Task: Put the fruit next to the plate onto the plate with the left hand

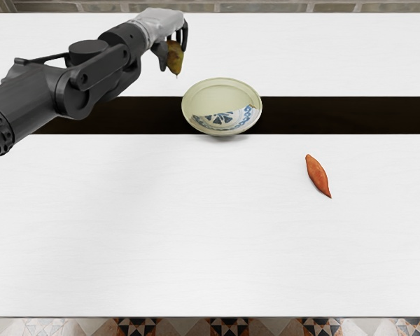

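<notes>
Head view: left robot hand [165, 31], grey shell with dark fingers, is curled around the brownish-yellow teardrop-shaped fruit [174, 59], which hangs below the fingertips. The round shallow cream plate with blue pattern [220, 92] lies near, lower right of the robot hand, not touching the fruit. A smooth orange-red spindle-shaped vegetable [318, 175] lies well beyond on the white matte bench [161, 231].

One head view only. High, slanting down across bench [196, 245]; far edge at top, floor [231, 327] strip at bottom. Mid-range.
</notes>
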Controlling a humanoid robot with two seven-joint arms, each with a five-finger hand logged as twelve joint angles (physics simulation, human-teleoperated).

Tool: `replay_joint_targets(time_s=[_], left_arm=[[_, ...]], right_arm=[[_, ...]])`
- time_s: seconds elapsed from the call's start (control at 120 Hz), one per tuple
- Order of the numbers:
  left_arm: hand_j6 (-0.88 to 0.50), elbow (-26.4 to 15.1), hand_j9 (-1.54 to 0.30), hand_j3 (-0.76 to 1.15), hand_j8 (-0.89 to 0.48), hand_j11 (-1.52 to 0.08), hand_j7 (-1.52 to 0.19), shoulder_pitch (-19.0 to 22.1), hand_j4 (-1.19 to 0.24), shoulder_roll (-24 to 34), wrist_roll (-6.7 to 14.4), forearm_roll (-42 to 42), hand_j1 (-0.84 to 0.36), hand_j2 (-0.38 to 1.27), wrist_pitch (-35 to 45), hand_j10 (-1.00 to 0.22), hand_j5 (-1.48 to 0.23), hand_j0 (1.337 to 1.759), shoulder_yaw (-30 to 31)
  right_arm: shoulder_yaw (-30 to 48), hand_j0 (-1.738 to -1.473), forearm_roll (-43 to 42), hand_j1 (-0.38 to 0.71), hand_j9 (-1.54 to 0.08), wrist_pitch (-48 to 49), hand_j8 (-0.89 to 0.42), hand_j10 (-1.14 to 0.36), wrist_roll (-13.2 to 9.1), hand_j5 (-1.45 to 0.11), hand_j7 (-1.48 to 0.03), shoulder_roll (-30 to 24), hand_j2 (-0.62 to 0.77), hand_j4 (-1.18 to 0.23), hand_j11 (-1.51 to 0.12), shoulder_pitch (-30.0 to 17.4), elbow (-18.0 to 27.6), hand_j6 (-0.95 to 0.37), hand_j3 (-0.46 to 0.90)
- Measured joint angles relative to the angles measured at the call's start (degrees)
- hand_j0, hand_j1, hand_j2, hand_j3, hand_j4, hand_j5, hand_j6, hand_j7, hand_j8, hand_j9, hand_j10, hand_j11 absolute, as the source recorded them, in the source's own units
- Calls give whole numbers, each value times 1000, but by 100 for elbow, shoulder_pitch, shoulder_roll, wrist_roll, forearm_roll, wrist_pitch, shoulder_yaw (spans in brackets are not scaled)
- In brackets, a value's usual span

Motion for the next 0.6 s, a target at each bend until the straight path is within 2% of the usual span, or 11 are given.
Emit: replay_joint_targets(time_s=[0.183,0.6], left_arm=[[-420,-62,-984,0,-488,-985,-1002,28,-728,0,-12,-3,-387,747,-10,-739,-1006,1656,50],[-430,-526,-979,0,-503,-981,-981,185,-720,0,-93,5,-387,764,121,-730,-997,1656,130]], right_arm=[[-1,-1658,3,-314,-38,0,-29,-29,0,-38,-38,0,-6,-29,-38,-12,0,-29,0],[-2,-1658,3,-314,-38,0,-29,-29,0,-38,-38,0,-6,-29,-38,-65,5,-29,0]])
